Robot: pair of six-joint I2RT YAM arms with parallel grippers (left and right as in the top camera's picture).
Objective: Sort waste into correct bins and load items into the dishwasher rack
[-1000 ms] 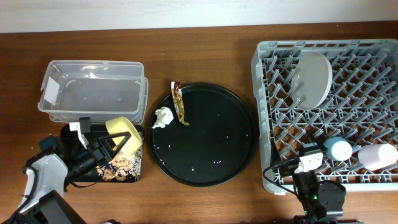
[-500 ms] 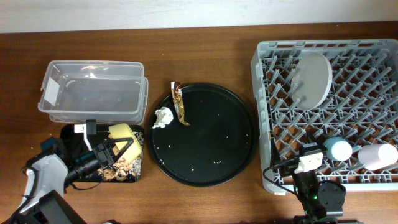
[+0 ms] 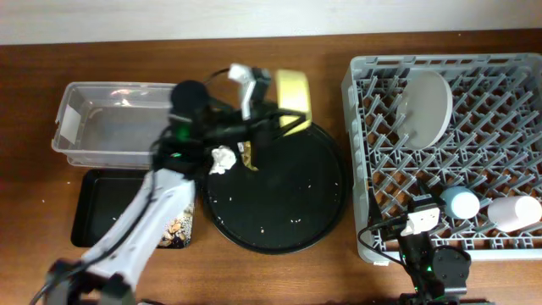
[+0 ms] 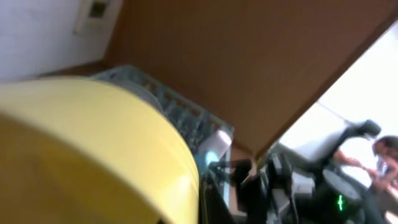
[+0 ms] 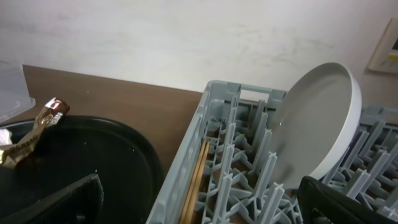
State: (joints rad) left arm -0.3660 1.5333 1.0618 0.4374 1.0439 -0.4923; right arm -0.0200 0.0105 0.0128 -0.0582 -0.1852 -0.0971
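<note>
Overhead, 1 white label [image 3: 68, 127] on the clear tub [image 3: 127, 88] seems unreadably small.

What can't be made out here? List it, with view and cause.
- Left wrist: how the left gripper grips, hidden by the blurred small yellow bowl.
- Overhead: brownish-white food scraps in the shallow black rectangular tray, partly under the left arm.
- Overhead: wooden chopsticks, lost among the pegs of the large grey plastic crate.

Left gripper [image 3: 284, 119] extended, clamped (seemingly on bowl [image 3: 294, 95]), right gripper [image 5: 202, 202] parted
</note>
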